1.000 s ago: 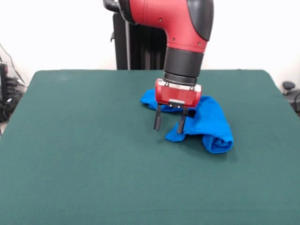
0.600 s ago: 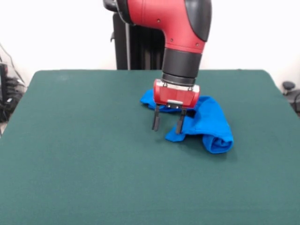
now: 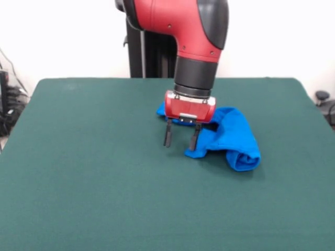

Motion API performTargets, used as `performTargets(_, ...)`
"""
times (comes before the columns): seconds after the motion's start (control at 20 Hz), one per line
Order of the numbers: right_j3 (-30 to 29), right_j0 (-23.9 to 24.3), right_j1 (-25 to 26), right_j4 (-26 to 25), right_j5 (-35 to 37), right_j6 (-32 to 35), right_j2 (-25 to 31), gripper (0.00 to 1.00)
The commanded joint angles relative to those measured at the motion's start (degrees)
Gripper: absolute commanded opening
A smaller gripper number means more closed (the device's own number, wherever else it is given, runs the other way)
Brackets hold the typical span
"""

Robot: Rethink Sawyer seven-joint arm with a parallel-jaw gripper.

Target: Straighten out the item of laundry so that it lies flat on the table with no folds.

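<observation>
The blue shirt sits bunched on the green desk, right of frame centre and a bit above the middle. It's a crumpled heap: one thick rolled fold at its lower right end, a thinner tail running up-left behind the arm. No print or lettering shows, so which side is up can't be told.

The claw hangs from the red arm just left of the heap, prongs pointing down and spread apart, nothing between them. Released, empty. The right prong is at the shirt's lower-left edge, seemingly overlapping the cloth; the left prong is over bare felt. Whether the tips touch the desk can't be told from this angle.

Step in hand, as a judgement: lining up for a grab on the near-left edge of the heap, nothing gripped yet. Flattening has barely begun, since the shirt is far from flat.

Next move calls for getting both prongs astride a single layer of cloth at that edge, low enough to pinch, then clenching and dragging outward to open the folds. The rolled lump at lower right will likely need its own pull.
</observation>
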State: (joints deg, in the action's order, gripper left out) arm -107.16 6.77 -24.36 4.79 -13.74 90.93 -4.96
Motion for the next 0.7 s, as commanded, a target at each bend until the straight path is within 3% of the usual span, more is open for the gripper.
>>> performTargets(0.05,-2.96,2.56,2.27,-3.05,4.02,11.33,11.66,1.00)
performTargets(0.7,-3.97,2.64,1.68,-1.67,7.68,11.58,13.62,1.00)
